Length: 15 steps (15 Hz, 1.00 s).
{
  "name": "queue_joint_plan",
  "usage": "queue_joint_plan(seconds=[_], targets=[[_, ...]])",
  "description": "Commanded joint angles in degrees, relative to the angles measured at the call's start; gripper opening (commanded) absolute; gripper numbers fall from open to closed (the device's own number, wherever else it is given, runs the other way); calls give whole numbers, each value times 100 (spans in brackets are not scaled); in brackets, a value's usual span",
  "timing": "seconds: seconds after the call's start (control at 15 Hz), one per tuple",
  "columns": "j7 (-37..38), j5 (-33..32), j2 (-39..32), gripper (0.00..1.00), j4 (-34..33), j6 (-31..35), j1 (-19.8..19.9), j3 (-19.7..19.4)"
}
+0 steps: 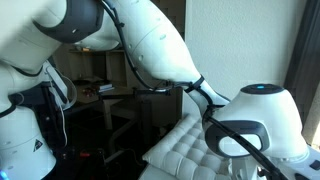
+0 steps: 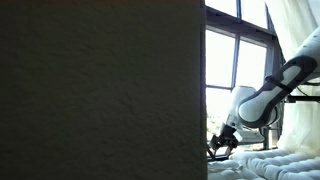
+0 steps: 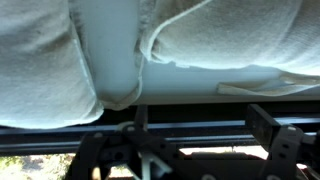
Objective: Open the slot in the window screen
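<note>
In the wrist view my gripper (image 3: 195, 142) is open, with one dark finger at the left and one at the right. Between and behind the fingers run the dark horizontal rails of the window frame (image 3: 200, 122), with a bright gap of daylight (image 3: 205, 152) beside them. I cannot make out a separate slot latch. In an exterior view the gripper (image 2: 221, 145) is down at the bottom edge of the window (image 2: 222, 70), just above a white tufted cushion (image 2: 262, 165). In the exterior view close to the arm, the arm (image 1: 165, 50) hides the gripper.
A large dark panel (image 2: 100, 90) blocks most of an exterior view. White curtain (image 2: 295, 30) hangs by the window. The white cushion (image 1: 195, 150) lies under the arm, and white padding (image 3: 60, 60) fills part of the wrist view. Dark shelves (image 1: 100, 90) stand behind.
</note>
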State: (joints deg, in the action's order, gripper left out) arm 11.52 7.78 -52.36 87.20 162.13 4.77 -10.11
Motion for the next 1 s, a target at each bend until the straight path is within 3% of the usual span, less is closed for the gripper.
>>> queue_joint_plan(seconds=[0.0,0.47,0.6,0.93], targets=[[28,-61,-6,100,-17,-5,43,40],[-86,-71,13,100,-15,-66,99,120],[-1104,60,149,100,46,-77,745,1035],[-3000,175,27,100,-9,-402,1908,2492]])
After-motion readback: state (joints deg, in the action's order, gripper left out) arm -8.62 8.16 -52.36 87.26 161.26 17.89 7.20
